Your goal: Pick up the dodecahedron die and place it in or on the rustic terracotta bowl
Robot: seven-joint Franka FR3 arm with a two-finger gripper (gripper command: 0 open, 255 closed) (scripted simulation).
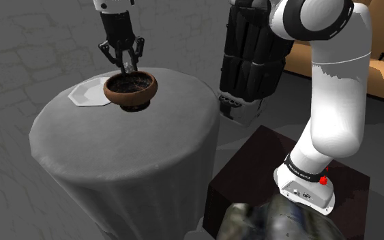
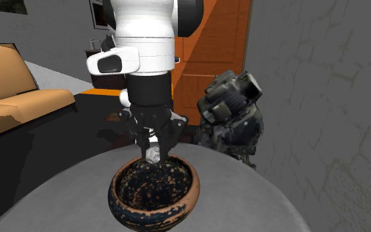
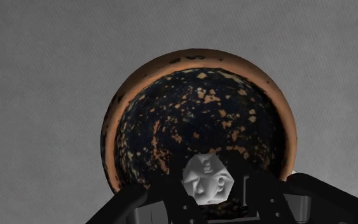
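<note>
The gripper [image 2: 152, 155] hangs fingers down over the round cloth-draped table [image 1: 115, 153], its jaws closed on the white dodecahedron die [image 2: 153, 155]. The die sits in the air just above the bowl's [image 2: 154, 194] rim, on the side toward the arm [image 1: 333, 102], and touches neither the rim nor the dark speckled inside. The bowl, brown-orange outside, stands on the table's far part in the shoulder view, near the cloth's rounded edge there. A broad stretch of bare cloth lies between the bowl and the table's near edge.

In the shoulder view a flat white piece with angled corners [image 1: 86, 94] lies on the cloth just beside the bowl, on that view's left. The dark box stand [image 1: 252, 170] is close to the table's right side, and a black bulky object [image 1: 252, 58] stands behind it.

The wrist view gives the die [image 3: 208, 179] up close, with raised figures on its faces, clasped between the two black fingers [image 3: 165, 194], and the bowl's [image 3: 190, 56] whole round opening beyond it.

The second exterior view adds an orange sofa [image 2: 12, 99] at its left and an orange door [image 2: 217, 46] behind the arm.
</note>
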